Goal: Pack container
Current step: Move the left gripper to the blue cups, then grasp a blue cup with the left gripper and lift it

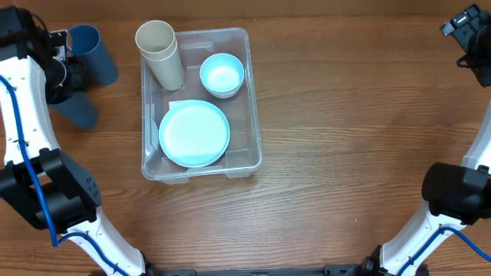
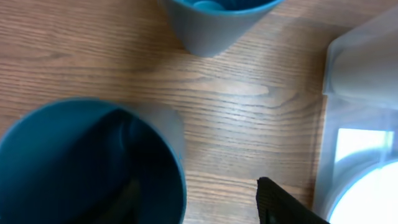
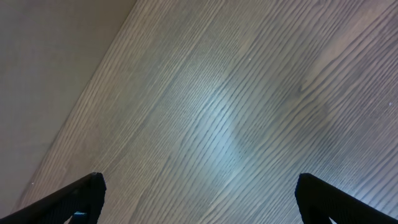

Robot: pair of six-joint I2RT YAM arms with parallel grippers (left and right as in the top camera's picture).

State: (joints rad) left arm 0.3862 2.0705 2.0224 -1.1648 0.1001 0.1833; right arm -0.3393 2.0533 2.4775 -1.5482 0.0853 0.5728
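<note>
The container (image 1: 253, 115) is a large clear bin left of centre. It holds a beige cup (image 1: 159, 50), a light blue bowl (image 1: 222, 74) and a light blue plate (image 1: 194, 133). Two dark blue cups stand on the table to its left, one farther (image 1: 93, 52) and one nearer (image 1: 77, 111). My left gripper (image 1: 65, 77) is open over the nearer cup. In the left wrist view one finger is inside that cup (image 2: 81, 168) and the other is outside its wall; the gripper (image 2: 205, 205) grips nothing. My right gripper (image 1: 468, 34) is open and empty at the far right.
The left wrist view shows the farther blue cup (image 2: 211, 25) ahead, and the container wall (image 2: 360, 62) with the plate (image 2: 370, 199) to the right. The right wrist view shows only bare wood under the open gripper (image 3: 199, 193).
</note>
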